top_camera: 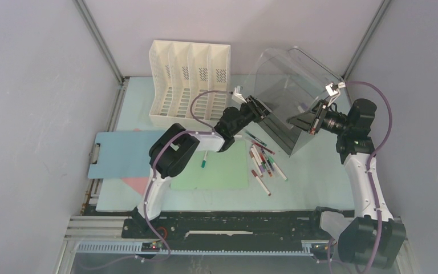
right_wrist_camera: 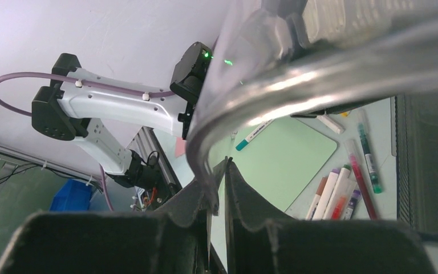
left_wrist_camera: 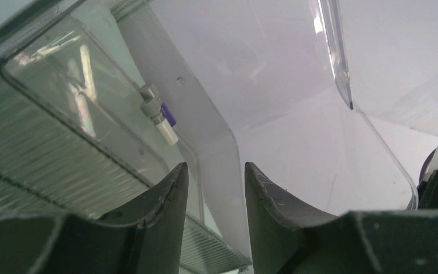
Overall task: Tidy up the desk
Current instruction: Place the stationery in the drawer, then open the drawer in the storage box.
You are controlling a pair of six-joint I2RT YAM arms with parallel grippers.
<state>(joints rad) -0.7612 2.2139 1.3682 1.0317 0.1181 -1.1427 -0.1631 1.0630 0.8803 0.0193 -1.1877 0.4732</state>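
Observation:
A clear plastic bin [top_camera: 293,80] stands on the desk [top_camera: 319,171] with its lid raised, its opening toward the arms. My right gripper [top_camera: 315,122] is shut on the lid's rim [right_wrist_camera: 205,154], which sits pinched between its fingers [right_wrist_camera: 245,194]. My left gripper [top_camera: 255,107] hovers at the bin's left side, open, with the clear wall [left_wrist_camera: 217,142] showing in the gap just beyond its tips. Several markers [top_camera: 265,162] lie loose below the bin, and one purple-capped marker [left_wrist_camera: 159,117] shows through the plastic.
A white file rack [top_camera: 188,80] stands at the back left. A green sheet [top_camera: 214,174] with a teal-capped marker [top_camera: 204,160] lies in the middle. A blue clipboard [top_camera: 120,154] and a pink sheet [top_camera: 137,184] lie at the left. Grey walls enclose the sides.

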